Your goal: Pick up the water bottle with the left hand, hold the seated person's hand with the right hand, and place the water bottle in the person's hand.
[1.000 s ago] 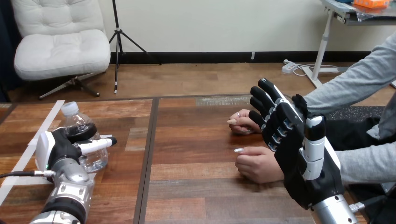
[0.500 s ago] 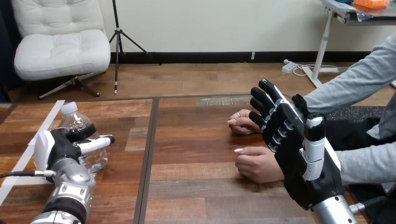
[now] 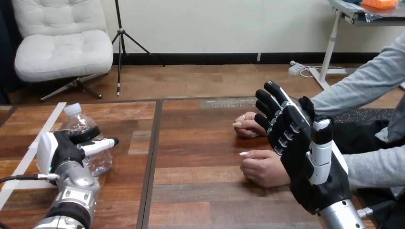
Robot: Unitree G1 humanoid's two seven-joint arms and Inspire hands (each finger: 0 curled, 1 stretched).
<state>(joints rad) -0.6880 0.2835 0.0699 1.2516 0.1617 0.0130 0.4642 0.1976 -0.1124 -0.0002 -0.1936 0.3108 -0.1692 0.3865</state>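
A clear water bottle [image 3: 85, 128] with a white cap stands on the left part of the wooden table [image 3: 200, 143]. My left hand [image 3: 64, 149] is wrapped round its body, thumb across the front. My right hand [image 3: 298, 143] is raised at the right with its fingers straight, open, in front of the person's hands. The person's nearer hand [image 3: 262, 167] lies loosely curled on the table, partly hidden behind my right hand. Their farther hand [image 3: 248, 125] rests on the table just beyond. I cannot tell whether my right hand touches either of them.
A strip of white tape [image 3: 31, 152] runs along the table's left part. A dark seam [image 3: 152, 157] divides the tabletop down the middle. The person's grey sleeves [image 3: 363, 90] come in from the right edge.
The bottle and my left hand have shifted very slightly on the left; the right hand and the person's hands have stayed still.
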